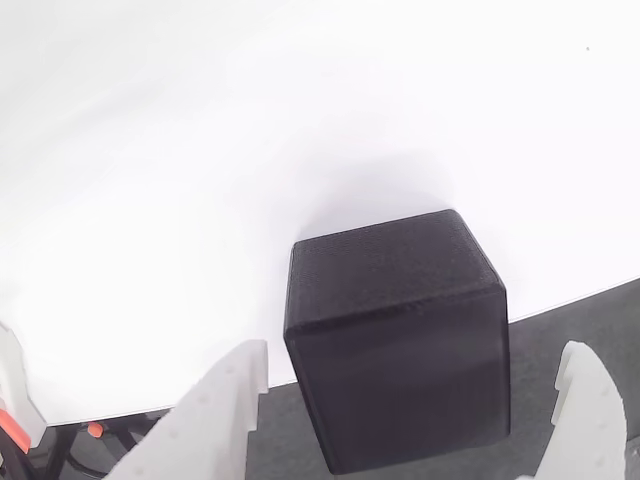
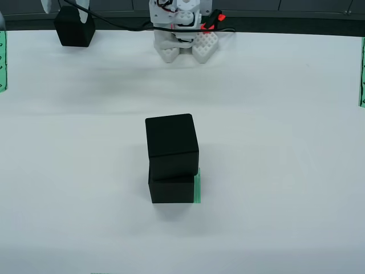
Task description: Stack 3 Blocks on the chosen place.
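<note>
Two black blocks stand stacked in the view from the front: the lower block [image 2: 171,189] sits on the chosen place [image 2: 197,186], a green striped patch showing at its right side, and the upper block [image 2: 171,144] rests on it, slightly askew. A third block [image 2: 74,29] stands at the table's far left edge. In the view that rides on the gripper this block [image 1: 400,330] lies between the two white fingers [image 1: 225,405], with a gap on each side. My gripper [image 1: 417,352] is open around it, also seen as my gripper [image 2: 67,8] above that block.
The arm's white base [image 2: 185,31] with black cables stands at the far middle of the white table [image 2: 285,171]. Narrow green striped strips lie at the left edge [image 2: 2,60] and right edge [image 2: 362,71]. Dark floor [image 1: 580,320] lies beyond the table edge by the third block.
</note>
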`<state>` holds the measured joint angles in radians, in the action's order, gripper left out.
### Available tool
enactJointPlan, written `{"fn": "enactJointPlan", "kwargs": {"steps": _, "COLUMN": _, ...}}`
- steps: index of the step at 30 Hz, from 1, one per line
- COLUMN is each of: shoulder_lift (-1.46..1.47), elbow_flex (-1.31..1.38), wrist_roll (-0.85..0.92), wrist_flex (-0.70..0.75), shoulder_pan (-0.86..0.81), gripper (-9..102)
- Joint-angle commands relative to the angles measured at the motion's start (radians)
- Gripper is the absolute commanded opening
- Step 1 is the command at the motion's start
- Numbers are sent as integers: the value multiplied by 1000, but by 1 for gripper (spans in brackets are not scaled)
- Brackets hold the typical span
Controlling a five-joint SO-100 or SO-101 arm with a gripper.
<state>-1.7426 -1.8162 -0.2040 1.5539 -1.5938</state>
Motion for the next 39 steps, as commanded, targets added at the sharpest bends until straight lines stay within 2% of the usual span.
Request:
{"fn": "enactJointPlan", "kwargs": {"steps": 1, "shoulder_lift": -9, "elbow_flex": 28, "wrist_roll": -6, "wrist_flex": 15, "shoulder_pan": -12, "gripper": 35}}
{"fn": "enactJointPlan", "kwargs": {"steps": 17, "shoulder_lift": -49, "elbow_flex": 18, "wrist_roll": 9, "wrist_flex": -40, "shoulder_pan": -46, "gripper": 35}}
{"fn": "enactJointPlan", "kwargs": {"steps": 27, "shoulder_lift": -57, "elbow_flex": 6, "wrist_roll": 0, "wrist_flex": -12, "shoulder_pan": -64, "gripper": 35}}
{"fn": "enactJointPlan", "kwargs": {"steps": 39, "shoulder_lift": -72, "elbow_flex": -9, "wrist_roll": 3, "wrist_flex": -77, "shoulder_pan": -66, "gripper": 35}}
